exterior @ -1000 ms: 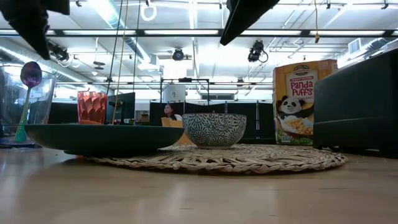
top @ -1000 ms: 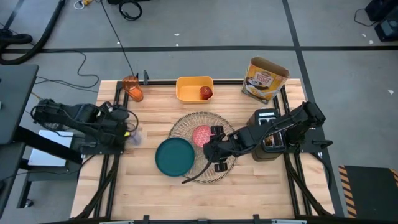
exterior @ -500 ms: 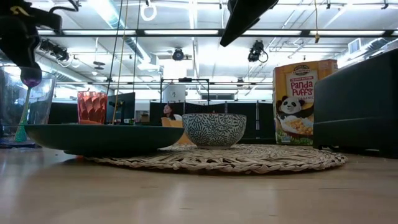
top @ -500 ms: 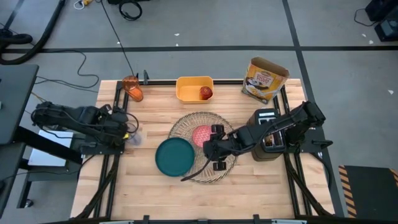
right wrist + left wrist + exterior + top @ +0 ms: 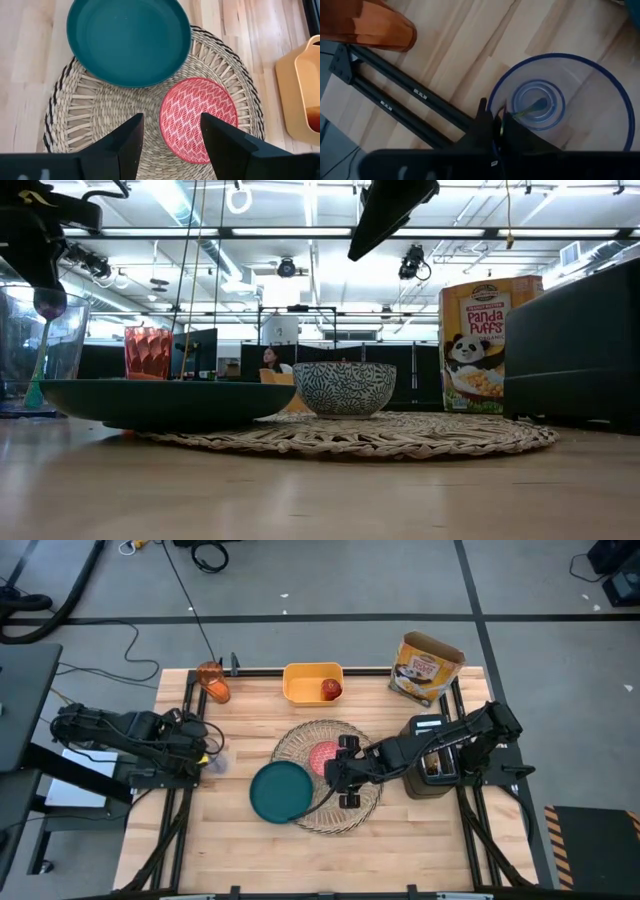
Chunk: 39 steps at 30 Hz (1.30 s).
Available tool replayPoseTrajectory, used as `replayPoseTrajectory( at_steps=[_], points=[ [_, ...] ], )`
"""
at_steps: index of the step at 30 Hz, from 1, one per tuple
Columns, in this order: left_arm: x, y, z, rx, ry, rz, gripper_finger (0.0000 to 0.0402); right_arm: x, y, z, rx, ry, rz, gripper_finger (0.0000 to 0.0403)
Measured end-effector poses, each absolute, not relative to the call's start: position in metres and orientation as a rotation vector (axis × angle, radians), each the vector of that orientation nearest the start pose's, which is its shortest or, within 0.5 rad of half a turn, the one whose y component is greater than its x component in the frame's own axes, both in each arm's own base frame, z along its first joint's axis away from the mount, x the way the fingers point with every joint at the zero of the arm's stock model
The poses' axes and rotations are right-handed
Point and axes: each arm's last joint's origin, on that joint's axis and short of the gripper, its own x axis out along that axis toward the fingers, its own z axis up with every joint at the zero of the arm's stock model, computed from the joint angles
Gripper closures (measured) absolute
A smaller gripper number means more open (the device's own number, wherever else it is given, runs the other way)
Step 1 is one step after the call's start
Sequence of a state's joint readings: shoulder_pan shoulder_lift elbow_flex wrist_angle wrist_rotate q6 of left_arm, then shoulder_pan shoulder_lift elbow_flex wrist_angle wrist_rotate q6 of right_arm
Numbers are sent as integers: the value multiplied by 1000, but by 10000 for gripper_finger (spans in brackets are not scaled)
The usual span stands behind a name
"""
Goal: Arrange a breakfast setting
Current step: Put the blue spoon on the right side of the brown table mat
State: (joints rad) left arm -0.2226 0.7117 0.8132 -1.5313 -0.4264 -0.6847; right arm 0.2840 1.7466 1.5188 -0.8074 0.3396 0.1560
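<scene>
A clear blue-rimmed glass [image 5: 560, 102] stands at the table's left [image 5: 214, 761] with the small utensil [image 5: 532, 106] standing in it. My left gripper [image 5: 496, 129] is above the glass, shut on the utensil's upper end. The teal plate [image 5: 279, 791] rests partly on the left edge of the woven placemat [image 5: 345, 815]. The pink bowl [image 5: 197, 117] stands on the mat. My right gripper [image 5: 170, 145] hovers open over the mat, beside the bowl. The red apple [image 5: 330, 689] lies in the yellow tub. The orange cup [image 5: 212, 682] is at the far left. My left gripper pinches the utensil's upper end [image 5: 502, 125] between its two fingers, from above, pointing down into the glass. The utensil stands slanted, its lower end [image 5: 538, 104] on the glass's bottom. In the low view its purple head [image 5: 48, 304] shows just under the fingers.
The yellow tub [image 5: 312, 681] stands at the far middle, a cereal box [image 5: 428, 665] at the far right, and the black toaster [image 5: 432, 755] at the right beside the mat. Bare wood lies along the near edge [image 5: 300, 860].
My left gripper has come down over the glass onto the utensil's upper end. My right gripper has shifted a little toward the far edge above the mat, still open. The plate, bowl and mat have stayed in place.
</scene>
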Motion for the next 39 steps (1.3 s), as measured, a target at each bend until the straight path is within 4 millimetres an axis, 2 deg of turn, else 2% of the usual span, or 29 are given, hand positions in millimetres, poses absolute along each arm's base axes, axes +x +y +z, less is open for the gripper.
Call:
replayPoseTrajectory(
  at_steps=[11,26,39],
  points=[
    [73,-4,268,-69,1217,564,383,355,93,285,-201,977,-121,199],
    [74,-5,268,13,1243,493,387,359,81,286,-200,966,-144,199],
    [68,-4,304,68,1185,399,387,368,69,289,-194,904,-163,199]
  ],
)
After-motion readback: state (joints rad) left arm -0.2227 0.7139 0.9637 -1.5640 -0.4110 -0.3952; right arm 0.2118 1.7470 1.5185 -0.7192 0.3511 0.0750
